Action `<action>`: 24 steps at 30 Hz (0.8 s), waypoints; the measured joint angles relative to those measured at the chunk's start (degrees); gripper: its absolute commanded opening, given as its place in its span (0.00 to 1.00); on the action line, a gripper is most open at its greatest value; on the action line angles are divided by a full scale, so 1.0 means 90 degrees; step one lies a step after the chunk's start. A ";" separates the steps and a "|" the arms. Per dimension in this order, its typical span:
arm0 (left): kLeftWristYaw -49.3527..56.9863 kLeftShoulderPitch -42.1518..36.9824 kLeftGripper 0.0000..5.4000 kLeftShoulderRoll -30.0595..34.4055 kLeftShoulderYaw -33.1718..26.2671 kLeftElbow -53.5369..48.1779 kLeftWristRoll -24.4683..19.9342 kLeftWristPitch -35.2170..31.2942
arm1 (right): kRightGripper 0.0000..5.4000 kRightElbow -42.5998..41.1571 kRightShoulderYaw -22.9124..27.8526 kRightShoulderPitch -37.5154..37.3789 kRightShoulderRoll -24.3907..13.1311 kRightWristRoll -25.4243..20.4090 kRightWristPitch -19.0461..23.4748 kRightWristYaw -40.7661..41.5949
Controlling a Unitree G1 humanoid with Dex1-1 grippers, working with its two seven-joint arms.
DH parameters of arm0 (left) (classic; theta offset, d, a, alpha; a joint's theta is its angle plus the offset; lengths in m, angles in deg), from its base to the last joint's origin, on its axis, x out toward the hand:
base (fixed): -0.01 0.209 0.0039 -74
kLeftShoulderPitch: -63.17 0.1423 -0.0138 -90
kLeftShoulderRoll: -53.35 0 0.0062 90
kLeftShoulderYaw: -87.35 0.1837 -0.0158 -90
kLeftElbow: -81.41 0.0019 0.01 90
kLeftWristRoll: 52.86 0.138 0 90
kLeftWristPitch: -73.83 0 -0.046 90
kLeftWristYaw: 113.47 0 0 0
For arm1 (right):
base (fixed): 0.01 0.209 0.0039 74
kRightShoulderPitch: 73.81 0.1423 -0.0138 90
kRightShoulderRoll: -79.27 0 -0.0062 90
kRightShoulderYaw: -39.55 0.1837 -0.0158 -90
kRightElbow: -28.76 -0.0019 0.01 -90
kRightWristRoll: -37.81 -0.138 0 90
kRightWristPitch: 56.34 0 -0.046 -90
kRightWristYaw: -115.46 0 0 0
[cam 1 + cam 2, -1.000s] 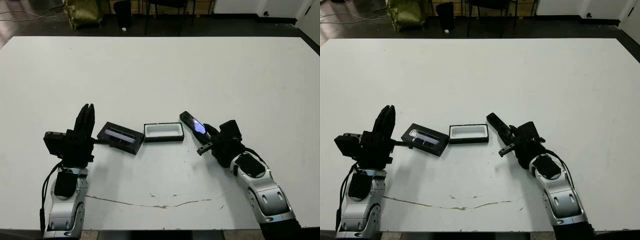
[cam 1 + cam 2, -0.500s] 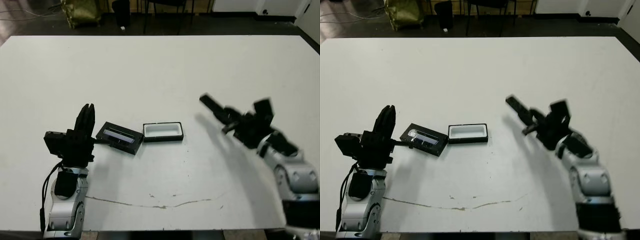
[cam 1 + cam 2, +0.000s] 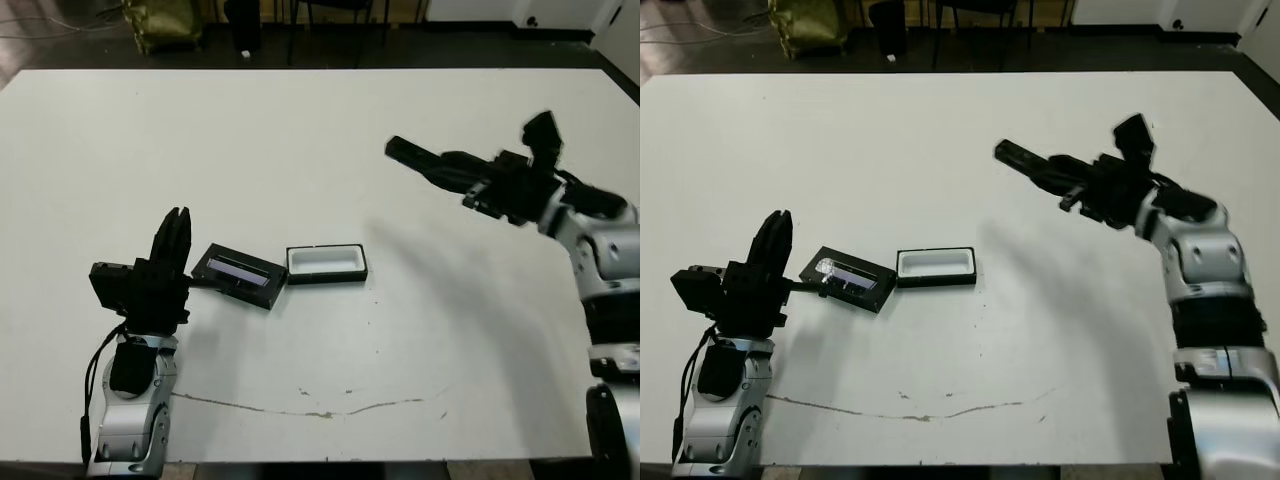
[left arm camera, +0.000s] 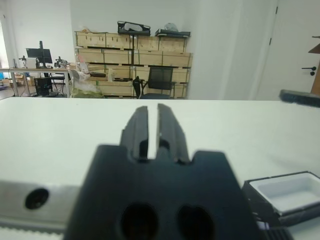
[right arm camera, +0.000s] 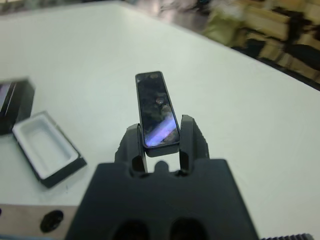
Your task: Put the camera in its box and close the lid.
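My right gripper (image 3: pixel 470 180) is raised well above the table at the right, shut on the slim black camera (image 3: pixel 415 157), which sticks out toward the table's middle. The right wrist view shows the camera (image 5: pixel 157 111) clamped between the two fingers (image 5: pixel 188 140). The box (image 3: pixel 326 263), black with a white lining, lies open on the table near the middle front. Its lid (image 3: pixel 240 274), black with a glossy window, lies just left of the box. My left gripper (image 3: pixel 174 240) stands beside the lid's left end, fingers nearly together, holding nothing.
A thin crack line (image 3: pixel 320 408) runs across the table (image 3: pixel 300 150) near the front edge. Chairs and a bag stand beyond the far edge. In the left wrist view, shelves and a desk show far behind.
My right arm has lifted the camera off the table beside the box and swung it up and to the right. The left arm, box and lid have not moved.
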 measured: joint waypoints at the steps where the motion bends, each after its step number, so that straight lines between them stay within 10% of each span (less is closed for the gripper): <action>1: -0.0001 0.0001 0.00 0.0000 -0.0003 0.0007 -0.0003 0.0006 | 0.02 0.0132 -0.0118 0.0092 0.0000 0.0109 -0.0203 0.0139; 24: 0.0000 0.0016 0.00 0.0000 -0.0004 0.0028 -0.0034 0.0025 | 0.02 0.1140 -0.1227 0.0851 0.0231 0.0717 -0.0688 0.2388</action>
